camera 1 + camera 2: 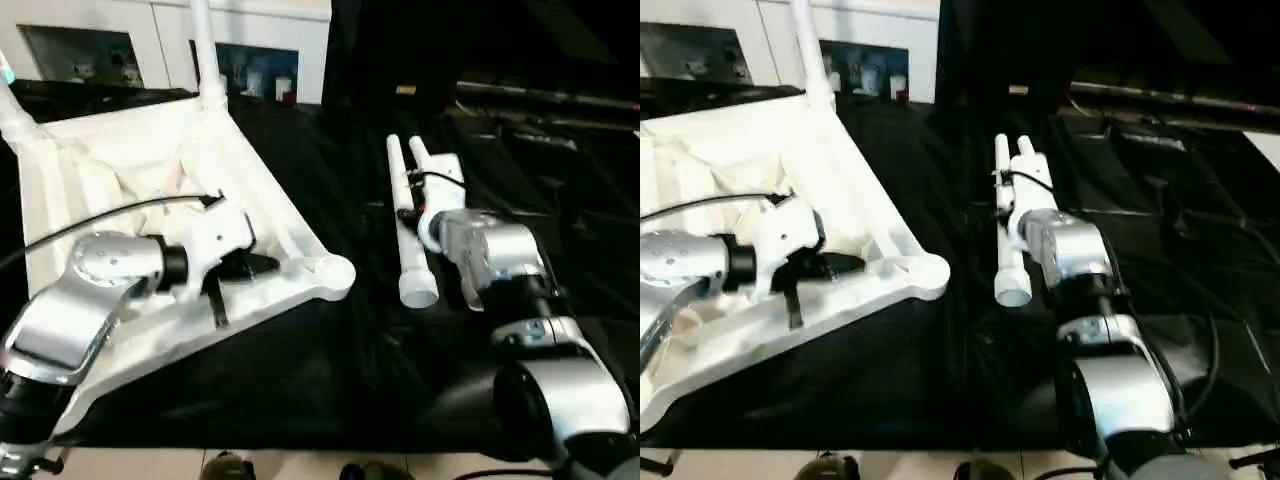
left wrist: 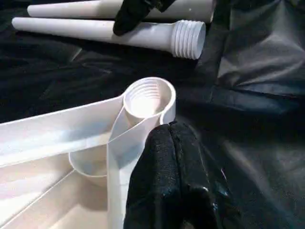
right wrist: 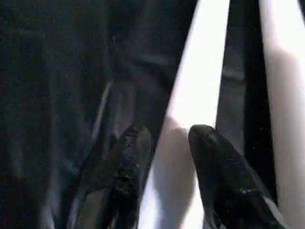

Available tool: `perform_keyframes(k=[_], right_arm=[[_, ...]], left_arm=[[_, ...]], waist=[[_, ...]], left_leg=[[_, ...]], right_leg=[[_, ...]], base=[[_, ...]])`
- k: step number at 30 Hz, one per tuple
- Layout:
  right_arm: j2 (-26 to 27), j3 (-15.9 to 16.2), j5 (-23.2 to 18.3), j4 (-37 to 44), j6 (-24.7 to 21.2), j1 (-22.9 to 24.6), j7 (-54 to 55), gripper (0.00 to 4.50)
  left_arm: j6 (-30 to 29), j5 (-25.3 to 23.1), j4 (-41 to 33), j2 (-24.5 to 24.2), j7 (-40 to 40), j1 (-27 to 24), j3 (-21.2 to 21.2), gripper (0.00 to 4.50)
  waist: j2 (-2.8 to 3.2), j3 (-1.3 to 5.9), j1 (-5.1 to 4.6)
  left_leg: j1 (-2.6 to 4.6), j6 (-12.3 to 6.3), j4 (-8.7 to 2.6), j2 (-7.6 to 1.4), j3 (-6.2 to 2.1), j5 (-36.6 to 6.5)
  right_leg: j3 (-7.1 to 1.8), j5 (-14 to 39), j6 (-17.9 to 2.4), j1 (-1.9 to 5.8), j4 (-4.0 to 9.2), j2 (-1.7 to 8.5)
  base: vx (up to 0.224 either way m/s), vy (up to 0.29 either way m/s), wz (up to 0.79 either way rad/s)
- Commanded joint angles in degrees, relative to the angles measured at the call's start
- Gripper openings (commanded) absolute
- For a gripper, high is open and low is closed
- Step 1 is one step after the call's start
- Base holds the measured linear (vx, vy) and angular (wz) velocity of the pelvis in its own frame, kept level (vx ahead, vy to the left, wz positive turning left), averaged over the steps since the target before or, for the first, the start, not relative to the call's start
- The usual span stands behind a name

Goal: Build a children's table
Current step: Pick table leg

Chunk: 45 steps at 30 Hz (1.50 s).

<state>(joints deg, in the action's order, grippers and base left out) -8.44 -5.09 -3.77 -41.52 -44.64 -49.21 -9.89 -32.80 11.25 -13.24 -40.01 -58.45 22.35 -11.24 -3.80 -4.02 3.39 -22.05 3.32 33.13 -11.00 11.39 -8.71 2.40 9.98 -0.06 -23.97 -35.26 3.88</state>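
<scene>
- the right gripper is straddling a long white tapered plastic leg at centre frame, its fingers parted, not yet clamping.
- the left gripper, fingers shut and empty, is sitting beside the empty corner socket of the upturned white ribbed plastic tabletop at left.
- centre the fingers on the leg before squeezing.

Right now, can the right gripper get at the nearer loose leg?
Probably yes. The right gripper is open, its fingers straddling the loose leg on the black cloth, with nothing clamped between them yet.

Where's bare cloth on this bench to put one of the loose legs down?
The black cloth is bare in front of the tabletop corner and on the strip between it and the two loose legs. Crowded: around the legs, under the right gripper.
</scene>
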Motion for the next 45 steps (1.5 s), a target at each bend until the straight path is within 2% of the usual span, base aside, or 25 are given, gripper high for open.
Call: perform_keyframes(k=[1,5,14,17,20,25,27,29,31,36,38,40,41,42,43,44,45], right_arm=[[-0.94,-0.83,0.53,-1.24,-1.19,-0.56,0.83,1.98],[-1.04,-1.38,0.30,-2.43,-0.69,-1.02,2.46,2.29],[-1.70,-1.94,-0.57,-2.77,-0.80,-2.10,2.78,3.17],[-1.91,-2.27,-0.61,-3.02,-0.61,-2.36,3.09,3.22],[-2.23,-2.90,-1.02,-3.51,-1.02,-2.67,2.96,3.63],[-3.25,-2.98,-2.48,-6.90,-4.82,-2.89,-1.11,3.63],[-3.23,-1.88,-2.98,-7.51,-6.58,-2.23,-4.28,3.63],[-2.99,-1.64,-2.89,-8.09,-6.68,-1.71,-4.28,3.29],[-2.86,-1.66,-2.94,-8.32,-6.66,-1.59,-4.31,3.26],[-2.82,-2.34,-3.11,-9.95,-6.03,-2.15,-3.88,2.81],[-2.93,-2.42,-3.08,-10.35,-5.90,-2.36,-4.01,2.56],[-3.09,-2.55,-3.13,-10.78,-5.53,-2.52,-3.90,2.48],[-3.12,-2.81,-3.21,-10.97,-5.21,-2.57,-3.58,2.36],[-3.13,-3.08,-3.31,-11.10,-4.99,-2.61,-3.33,2.15],[-3.13,-3.32,-3.39,-11.21,-4.77,-2.64,-3.02,2.15],[-3.18,-3.59,-3.48,-11.29,-4.45,-2.69,-2.70,2.10],[-3.23,-3.73,-3.55,-11.37,-4.29,-2.74,-2.63,2.07]], left_arm=[[-0.79,0.80,-1.50,0.02,0.04,0.91,-0.50,0.00],[-2.14,1.45,-2.49,-0.55,-0.22,1.21,-0.83,0.00],[-3.52,1.79,-3.37,-0.63,-0.32,1.37,-0.98,0.00],[-3.66,1.85,-3.38,-0.76,-0.20,1.46,-1.09,0.00],[-3.69,1.76,-3.37,-0.83,-0.19,1.45,-1.08,0.00],[-4.22,1.99,-3.71,-0.96,-0.48,1.53,-1.18,0.00],[-4.46,2.17,-3.83,-0.68,-0.50,1.91,-1.35,0.00],[-4.71,2.37,-3.87,-0.37,-0.57,2.40,-1.55,0.00],[-4.86,2.46,-4.00,-0.26,-0.56,2.58,-1.61,0.00],[-5.69,3.25,-4.50,0.08,-0.82,3.07,-1.68,0.00],[-5.86,3.33,-4.45,0.32,-0.70,3.39,-1.71,0.33],[-6.13,3.44,-4.17,0.70,-0.21,3.88,-1.70,0.41],[-6.43,3.73,-4.08,0.85,-0.18,4.05,-1.64,0.44],[-6.49,3.88,-4.03,0.87,-0.20,4.13,-1.67,0.67],[-6.53,3.98,-4.02,0.85,-0.16,4.17,-1.70,0.67],[-6.60,3.98,-3.98,0.87,-0.12,4.27,-1.79,0.78],[-6.46,3.80,-3.91,0.77,-0.14,4.34,-1.96,0.82]], waist=[[1.25,3.70,-0.09],[1.16,3.76,-0.10],[1.25,4.10,-0.04],[1.29,4.14,0.02],[1.28,4.12,0.01],[1.32,4.03,0.00],[1.26,4.03,0.01],[1.22,3.97,0.10],[1.21,3.94,0.13],[1.32,3.95,0.10],[1.28,3.91,0.07],[1.28,3.89,0.06],[1.32,3.86,0.10],[1.26,3.85,0.07],[1.26,3.84,0.09],[1.51,3.85,0.13],[1.44,3.85,0.08]], left_leg=[[1.93,6.34,-3.78,-1.73,-1.04,-18.00],[1.90,6.46,-3.68,-1.65,-1.03,-17.89],[1.62,6.10,-3.43,-1.58,-0.90,-14.52],[1.66,6.04,-3.35,-1.57,-0.81,-13.86],[1.61,6.10,-3.33,-1.55,-0.81,-13.61],[1.67,6.06,-3.30,-1.53,-0.85,-14.96],[1.63,5.77,-3.29,-1.55,-0.89,-14.99],[1.66,5.70,-3.28,-1.62,-0.89,-14.98],[1.67,6.04,-3.28,-1.64,-0.91,-15.06],[1.68,6.34,-3.23,-1.66,-0.95,-15.51],[1.70,6.43,-3.20,-1.67,-0.96,-16.03],[1.75,6.55,-3.17,-1.68,-0.99,-16.73],[1.80,6.59,-3.18,-1.70,-1.01,-17.00],[1.78,6.63,-3.16,-1.67,-1.02,-17.30],[1.79,6.63,-3.12,-1.66,-1.02,-17.62],[1.85,6.74,-3.12,-1.65,-1.07,-17.84],[1.85,6.76,-3.10,-1.64,-1.02,-18.06]], right_leg=[[-2.39,17.17,-7.67,2.00,4.00,3.24],[-2.40,17.22,-7.43,1.87,4.01,3.12],[-2.39,12.32,-8.21,2.29,3.44,2.85],[-2.39,11.22,-8.35,2.34,3.36,2.75],[-2.36,10.75,-8.39,2.41,3.30,2.66],[-2.36,12.00,-8.37,2.44,3.48,2.63],[-2.34,12.38,-8.55,2.49,3.54,2.70],[-2.35,13.21,-8.63,2.39,3.64,2.84],[-2.33,13.98,-8.73,2.35,3.68,2.88],[-2.29,14.50,-8.63,2.29,3.63,2.90],[-2.29,15.14,-8.52,2.21,3.67,2.87],[-2.28,15.86,-8.44,2.13,3.75,2.89],[-2.27,16.11,-8.45,2.07,3.76,2.92],[-2.28,16.46,-8.43,2.06,3.75,2.87],[-2.30,16.85,-8.43,2.01,3.79,2.93],[-2.29,17.01,-8.46,1.97,3.75,2.94],[-2.30,17.12,-8.41,1.95,3.84,2.90]], base=[[0.000,0.000,0.00],[0.000,0.000,0.00],[0.000,0.000,0.00],[0.000,0.000,0.00],[0.000,0.000,0.00],[0.000,0.000,0.00],[0.000,0.000,0.00],[0.000,0.000,0.00],[0.000,0.000,0.00],[0.000,0.000,0.00],[0.000,0.000,0.00],[0.000,0.000,0.00],[0.000,0.000,0.00],[0.000,0.000,0.00],[0.000,0.000,0.00],[0.000,0.000,0.00],[0.000,0.000,0.00]])
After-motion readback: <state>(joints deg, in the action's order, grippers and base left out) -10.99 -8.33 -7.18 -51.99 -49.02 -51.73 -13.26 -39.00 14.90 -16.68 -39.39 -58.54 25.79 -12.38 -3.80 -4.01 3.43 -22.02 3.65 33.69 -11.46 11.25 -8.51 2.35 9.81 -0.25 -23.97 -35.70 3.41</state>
